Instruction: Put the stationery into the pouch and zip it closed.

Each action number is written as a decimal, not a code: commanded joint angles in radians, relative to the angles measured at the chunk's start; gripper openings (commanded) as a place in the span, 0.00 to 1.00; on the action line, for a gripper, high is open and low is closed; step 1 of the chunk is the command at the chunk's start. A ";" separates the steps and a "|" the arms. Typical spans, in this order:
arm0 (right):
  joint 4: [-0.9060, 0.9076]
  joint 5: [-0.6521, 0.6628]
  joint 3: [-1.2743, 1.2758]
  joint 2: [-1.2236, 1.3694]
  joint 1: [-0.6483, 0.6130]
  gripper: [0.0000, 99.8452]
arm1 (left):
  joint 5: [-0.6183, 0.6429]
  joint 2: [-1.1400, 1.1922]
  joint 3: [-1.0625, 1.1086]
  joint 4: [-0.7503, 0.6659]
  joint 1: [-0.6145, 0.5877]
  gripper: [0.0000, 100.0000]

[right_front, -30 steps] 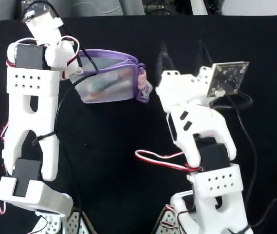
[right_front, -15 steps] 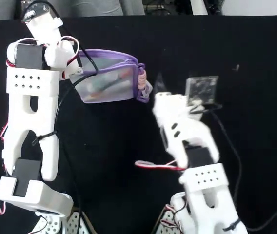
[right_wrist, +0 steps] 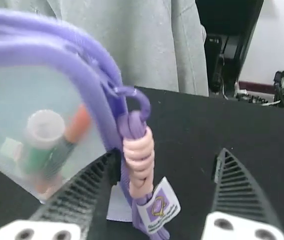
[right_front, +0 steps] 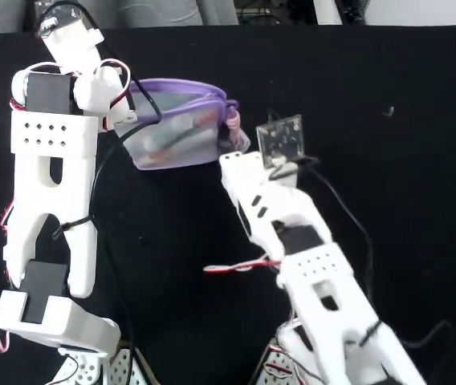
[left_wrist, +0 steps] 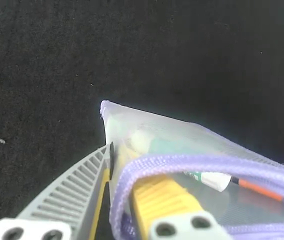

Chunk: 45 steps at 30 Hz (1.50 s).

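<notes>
A clear pouch [right_front: 172,132] with a purple zip rim hangs above the black table, held up at its left end by my left gripper [right_front: 128,119]. In the left wrist view that gripper [left_wrist: 119,167] is shut on the pouch's end [left_wrist: 182,132], with a green pen [left_wrist: 177,146] and an orange one inside. My right gripper [right_front: 230,148] sits at the pouch's right end. Its wrist view shows it open [right_wrist: 168,157], with the purple-and-pink zip pull cord [right_wrist: 138,150] between the fingers, close to one finger [right_wrist: 82,192]. Pens [right_wrist: 57,142] show through the pouch wall [right_wrist: 27,85].
Black cloth covers the table [right_front: 405,104], with free room on its right half and far edge. A red-and-white cable [right_front: 236,265] loops off the right arm near the middle. Both arm bases stand at the near edge.
The right arm has swung left across the table until its open gripper reached the pouch's zip end. The left arm and the pouch have stayed in place.
</notes>
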 commanded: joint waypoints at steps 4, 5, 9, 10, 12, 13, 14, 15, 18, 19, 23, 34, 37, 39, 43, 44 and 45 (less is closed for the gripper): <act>-0.078 0.009 -0.064 0.050 0.046 0.15 | -0.012 -0.002 0.056 -0.052 0.008 0.03; -0.080 0.009 -0.065 0.050 0.052 0.10 | -0.012 -0.002 0.065 -0.064 0.008 0.03; -0.080 0.057 -0.065 0.050 0.061 0.02 | -0.012 -0.002 0.077 -0.072 0.008 0.03; -0.080 0.069 -0.065 0.050 0.063 0.02 | -0.012 -0.002 0.077 -0.072 0.008 0.03; -0.080 0.080 -0.065 0.050 0.066 0.02 | -0.014 -0.002 0.076 -0.072 0.008 0.03; -0.080 0.081 -0.065 0.050 0.069 0.01 | -0.014 -0.002 0.076 -0.072 0.007 0.03; -0.080 0.081 -0.065 0.050 0.069 0.01 | -0.014 -0.002 0.076 -0.075 0.005 0.03; -0.080 0.084 -0.064 0.048 0.069 0.01 | -0.015 -0.002 0.079 -0.083 0.004 0.03; -0.075 0.112 -0.056 0.035 0.068 0.01 | -0.018 -0.002 0.079 -0.084 0.002 0.03; -0.074 0.117 -0.048 0.016 0.068 0.01 | -0.018 -0.002 0.079 -0.084 0.002 0.03; -0.072 0.117 0.030 -0.113 0.063 0.02 | -0.018 -0.002 0.079 -0.084 0.002 0.03; 0.078 0.233 0.292 -0.598 -0.072 0.05 | -0.020 -0.002 0.079 -0.084 0.001 0.03; 0.127 0.227 0.323 -0.693 -0.094 0.12 | -0.020 -0.002 0.081 -0.084 0.001 0.03; 0.115 0.187 0.349 -0.733 -0.091 0.17 | -0.020 -0.002 0.081 -0.084 0.001 0.03; 0.094 0.147 0.360 -0.748 -0.051 0.20 | -0.020 -0.002 0.081 -0.081 0.001 0.03; 0.081 0.147 0.361 -0.748 -0.041 0.20 | -0.020 -0.002 0.081 -0.080 0.001 0.03; 0.069 0.147 0.363 -0.746 -0.034 0.20 | -0.020 -0.002 0.081 -0.078 0.001 0.03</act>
